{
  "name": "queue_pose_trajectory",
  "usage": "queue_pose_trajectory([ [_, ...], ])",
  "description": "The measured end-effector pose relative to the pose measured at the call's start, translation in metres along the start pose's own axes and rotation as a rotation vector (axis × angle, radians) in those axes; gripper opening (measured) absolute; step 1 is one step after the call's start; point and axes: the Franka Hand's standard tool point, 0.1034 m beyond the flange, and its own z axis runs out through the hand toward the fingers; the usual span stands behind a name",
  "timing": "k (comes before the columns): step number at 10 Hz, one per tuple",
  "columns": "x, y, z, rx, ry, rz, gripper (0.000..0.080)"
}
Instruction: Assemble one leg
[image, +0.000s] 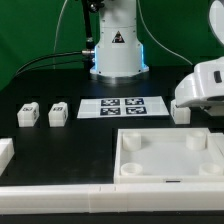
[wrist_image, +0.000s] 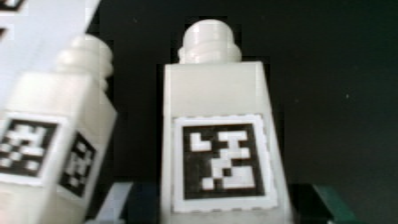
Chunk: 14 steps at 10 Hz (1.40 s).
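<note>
1. Exterior view: two small, chunky white blocks lie on the black tabletop toward the exterior view's left. These are an outer leg and an inner leg, near each other but apart, each with a black-and-white tag on its upper face.
2. The marker board lies between them and the arm, which comes in from the exterior view's right and is cut off by that edge.
3. Just below the arm sits a small white block, partly covered. Its face is too small to read, and the pincer is hidden here.
4. The panel lies nearer the camera, and the frame clips its edge on the exterior view's right.
5. Wrist view: the leg fills the middle. It has a squared white body, a square tag on its face and a stepped, rounded peg at the far end. The frame cuts off its near end.
6. A neighbour leg lies just beside it, tilted, with the same peg and tag, and is partly out of frame. A dark gap shows between their far ends.
7. The pincer straddles the leg, with dark fingers on either side of its near end. Only their blurred tips show, but they grip the leg.
</note>
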Motion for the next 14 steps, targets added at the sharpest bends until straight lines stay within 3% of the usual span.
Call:
queue_pose_trajectory([
  [4,-0.031,0.018,-0.040,-0.002,0.044,0.009,0.0292],
  [5,-0.024,0.016,-0.042,0.006,0.092,0.009,0.0292],
  [6,-0.014,0.011,-0.046,0.023,0.221,0.004,0.0292],
  [8,-0.020,0.012,-0.046,0.034,0.388,0.004,0.0292],
  [11,-0.016,0.008,-0.049,0.070,0.670,-0.013,0.0292],
  [14,-0.009,0.037,-0.074,0.095,0.887,-0.014,0.0292],
])
